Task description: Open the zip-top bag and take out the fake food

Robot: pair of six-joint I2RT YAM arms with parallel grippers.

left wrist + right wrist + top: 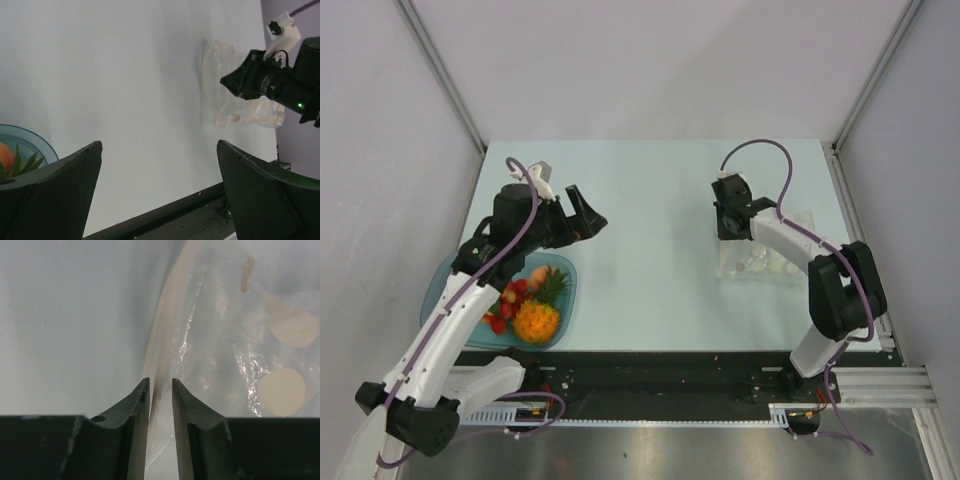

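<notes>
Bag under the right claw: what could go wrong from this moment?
1. The right claw is empty above the bag, with a narrow gap between its fingers. The floppy plastic may slip away, or be dragged along when the claw moves.
2. The left arm hangs over the tray that holds the food. A low sweep could knock the tray.

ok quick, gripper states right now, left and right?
Left gripper: open wide, holding nothing.
Right gripper: closed to a narrow gap, holding nothing, above the zip-top bag.
</notes>
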